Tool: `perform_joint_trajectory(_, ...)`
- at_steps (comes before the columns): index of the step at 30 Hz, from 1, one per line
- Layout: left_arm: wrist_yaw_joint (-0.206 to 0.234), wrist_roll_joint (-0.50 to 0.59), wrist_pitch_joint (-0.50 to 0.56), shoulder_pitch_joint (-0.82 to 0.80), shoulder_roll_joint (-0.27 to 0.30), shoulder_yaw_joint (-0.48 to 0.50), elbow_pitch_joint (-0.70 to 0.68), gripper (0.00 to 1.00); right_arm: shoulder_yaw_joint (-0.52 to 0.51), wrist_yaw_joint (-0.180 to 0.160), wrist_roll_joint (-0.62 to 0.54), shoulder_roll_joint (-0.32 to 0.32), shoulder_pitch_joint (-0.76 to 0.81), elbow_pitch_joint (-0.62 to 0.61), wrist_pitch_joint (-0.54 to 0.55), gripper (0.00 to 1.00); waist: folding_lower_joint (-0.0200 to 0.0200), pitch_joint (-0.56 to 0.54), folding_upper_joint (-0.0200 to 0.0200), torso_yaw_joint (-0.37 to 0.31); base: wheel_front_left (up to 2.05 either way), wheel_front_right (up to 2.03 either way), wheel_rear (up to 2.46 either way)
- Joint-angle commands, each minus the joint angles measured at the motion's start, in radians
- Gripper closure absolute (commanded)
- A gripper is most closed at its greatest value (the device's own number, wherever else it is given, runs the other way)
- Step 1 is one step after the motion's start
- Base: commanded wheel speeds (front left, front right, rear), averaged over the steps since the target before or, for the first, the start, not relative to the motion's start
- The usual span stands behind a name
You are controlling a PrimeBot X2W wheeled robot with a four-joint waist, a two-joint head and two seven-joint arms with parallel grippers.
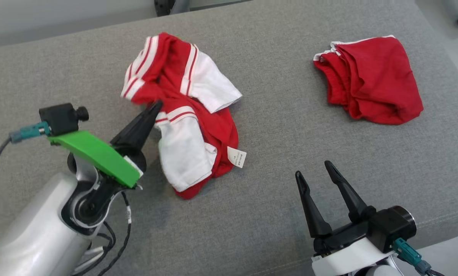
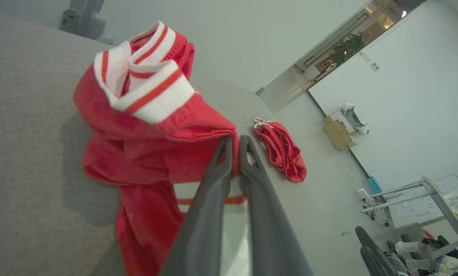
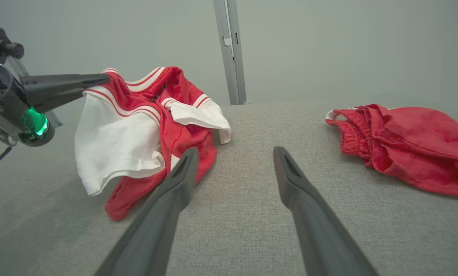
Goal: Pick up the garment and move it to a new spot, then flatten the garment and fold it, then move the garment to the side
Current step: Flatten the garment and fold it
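Pinching a fold of soft red cloth between its two long dark fingers, the left hand (image 1: 156, 106) is clenched on the garment (image 1: 183, 153) at that garment's left edge. The fingers are smooth, matte and taper to narrow points; in the left wrist view they stand almost together with the red cloth caught between the tips.

The garment is a crumpled red and white top of thin, limp knit. It has broad white panels and ribbed white bands, each crossed by thin red stripes. It sits left of centre on the grey cushion (image 1: 271, 214). In the right wrist view the gripped edge is held up off the cushion, the white panel hangs down from it, and the lower red folds rest on the surface. A small white label (image 1: 236, 157) sticks out at the garment's lower right edge; it carries dark print too small to read.

The cushion is covered in a coarse grey weave, with a seam running along its near right edge.

A pair of plain red shorts (image 1: 374, 80), loosely bunched with a gathered waistband edged in white, lies well apart from the garment at the far right of the cushion.

The right hand (image 1: 313, 169) is released, its fingers spread wide with nothing between them, above bare cushion at the near right.

A glossy green plastic plate (image 1: 95, 153) sits on the left wrist beneath a small black camera (image 1: 60, 117).
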Motion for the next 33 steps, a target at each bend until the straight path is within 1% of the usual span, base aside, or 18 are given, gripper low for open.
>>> perform_joint_trajectory(1,0.000,-0.040,0.019,-0.028,0.007,0.015,-0.048,1.00,-0.002,-0.001,0.014,-0.002,-0.006,0.004,-0.004,0.00,-0.0001,-0.043,0.0000,-0.017,0.00,0.00,0.00)
perform_joint_trajectory(3,0.000,-0.093,0.053,-0.061,0.011,0.039,-0.125,1.00,0.003,-0.001,0.024,-0.002,-0.005,0.013,-0.004,0.00,-0.0001,-0.066,0.0000,-0.028,0.00,0.00,0.00)
perform_joint_trajectory(5,0.016,-0.139,0.087,-0.106,0.002,0.060,-0.184,1.00,0.012,-0.001,0.033,-0.002,-0.004,0.024,-0.004,0.00,-0.0001,-0.088,0.0000,-0.046,0.00,0.00,0.00)
perform_joint_trajectory(7,0.061,-0.178,0.117,-0.160,-0.021,0.079,-0.225,1.00,0.020,-0.001,0.043,-0.002,-0.002,0.033,-0.004,0.00,-0.0001,-0.109,0.0000,-0.068,0.00,0.00,0.00)
perform_joint_trajectory(10,0.144,-0.215,0.150,-0.258,-0.061,0.103,-0.260,1.00,0.024,-0.001,0.057,-0.002,0.003,0.041,-0.004,0.00,-0.0001,-0.135,0.0000,-0.106,0.00,0.00,0.00)
perform_joint_trajectory(13,0.208,-0.226,0.175,-0.362,-0.094,0.116,-0.269,1.00,0.029,0.000,0.066,-0.002,0.006,0.052,-0.004,0.00,-0.0001,-0.160,0.0000,-0.145,0.00,0.00,0.00)
perform_joint_trajectory(15,0.232,-0.209,0.179,-0.438,-0.119,0.118,-0.259,1.00,0.027,-0.001,0.072,-0.002,0.011,0.056,-0.004,0.00,-0.0001,-0.173,0.0000,-0.162,0.00,0.00,0.00)
perform_joint_trajectory(18,0.260,-0.171,0.149,-0.547,-0.164,0.131,-0.206,1.00,0.029,-0.001,0.068,-0.002,0.021,0.066,-0.004,0.00,-0.0001,-0.189,0.0000,-0.174,0.00,0.00,0.00)
perform_joint_trajectory(21,0.259,-0.118,0.091,-0.633,-0.196,0.146,-0.130,1.00,0.021,-0.001,0.065,-0.002,0.026,0.070,-0.004,0.00,-0.0001,-0.198,0.0000,-0.172,0.00,0.00,0.00)
perform_joint_trajectory(22,0.253,-0.102,0.079,-0.645,-0.197,0.146,-0.107,1.00,0.019,-0.001,0.064,-0.002,0.027,0.070,-0.004,0.00,-0.0001,-0.200,0.0000,-0.170,0.00,0.00,0.00)
perform_joint_trajectory(24,0.232,-0.084,0.059,-0.636,-0.177,0.147,-0.063,1.00,0.013,-0.001,0.065,-0.002,0.031,0.067,-0.004,0.00,-0.0001,-0.204,0.0000,-0.166,0.00,0.00,0.00)
perform_joint_trajectory(27,0.204,-0.077,0.038,-0.548,-0.140,0.148,-0.005,1.00,0.002,-0.001,0.063,-0.002,0.045,0.066,-0.004,0.00,-0.0001,-0.201,0.0000,-0.144,0.00,0.00,0.00)
perform_joint_trajectory(33,0.163,-0.143,0.011,-0.262,-0.040,0.182,0.118,1.00,-0.010,-0.001,0.054,-0.002,0.059,0.060,-0.004,0.00,-0.0001,-0.179,0.0000,-0.087,0.00,0.00,0.00)
